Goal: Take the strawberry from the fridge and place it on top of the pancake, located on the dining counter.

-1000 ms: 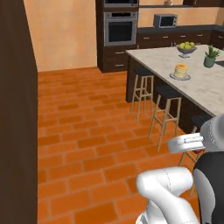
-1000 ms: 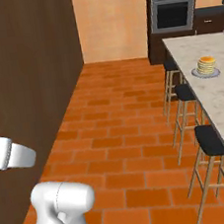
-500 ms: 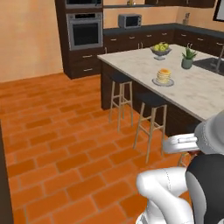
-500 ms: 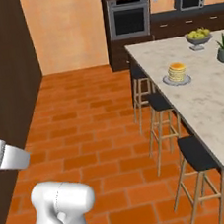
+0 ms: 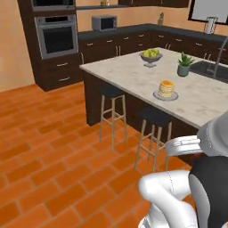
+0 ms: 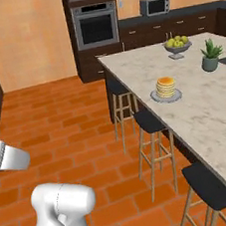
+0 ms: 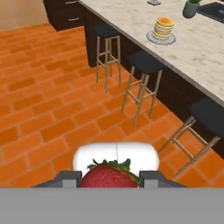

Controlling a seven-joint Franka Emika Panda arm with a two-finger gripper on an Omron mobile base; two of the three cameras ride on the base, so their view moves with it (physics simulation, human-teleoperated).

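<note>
Down at the bottom of the hand view, the strawberry (image 7: pixel 110 176) sits clamped between the closed jaws, green leaves up, hanging over open brick floor (image 7: pixel 48 109). Plenty of room there: bare tiles run wide to the left of the bench (image 5: pixel 133 73), while three dark-seated stools (image 6: pixel 149 122) line its near edge. The pancake (image 6: pixel 165 86) stack on its grey plate (image 6: pixel 154 97) stands close to that edge, well apart from the fruit bowl (image 5: pixel 150 56) and the potted plant (image 5: pixel 184 65) farther along. No readable writing anywhere. Left base view catches the dark sink (image 5: pixel 208 69) and faucet; both base views take in the wall oven (image 6: pixel 95 29) and microwave (image 6: pixel 155 5).
</note>
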